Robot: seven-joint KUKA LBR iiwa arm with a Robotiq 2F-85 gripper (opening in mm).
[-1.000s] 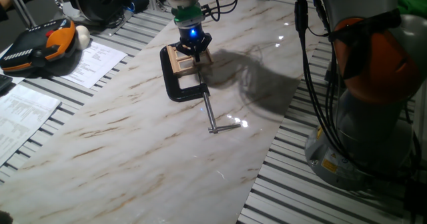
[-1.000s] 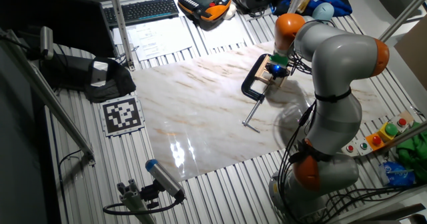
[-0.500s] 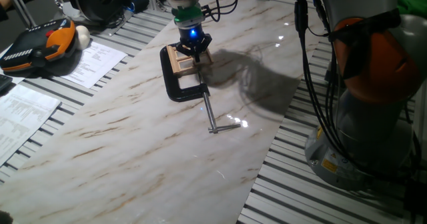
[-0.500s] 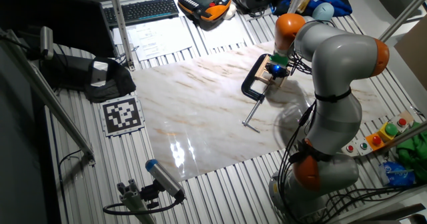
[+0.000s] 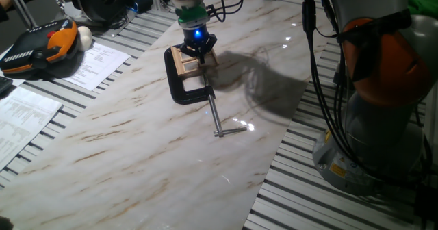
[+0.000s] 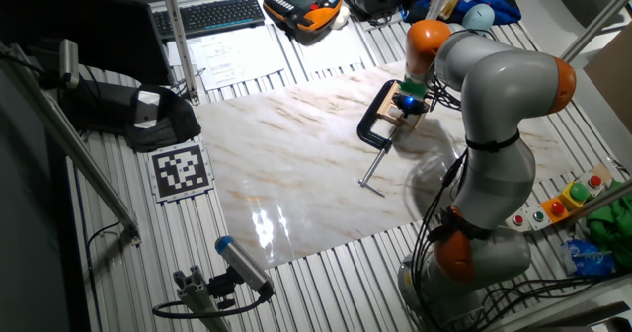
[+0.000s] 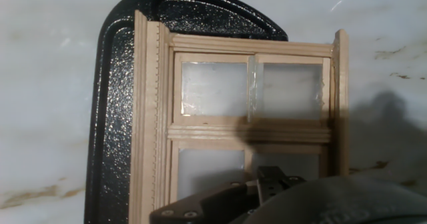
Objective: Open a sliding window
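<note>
Jaws right above sliding window, shut, whether on anything unclear

I'm in a robotics lab: teach pendant, fiducial marker, keyboard, slatted aluminium bench.

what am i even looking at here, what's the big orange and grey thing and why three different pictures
The orange and grey thing is a robot arm standing beside a marble-patterned table. Two pictures come from fixed cameras on different sides of the table. The third comes from a camera on the arm's hand, looking straight down.

On the table lies a small wooden sliding window, pinned in place by a black C-clamp whose long screw sticks out across the table. The gripper is right down at the window. Whether its fingers are closed on anything cannot be told from these pictures.
</note>
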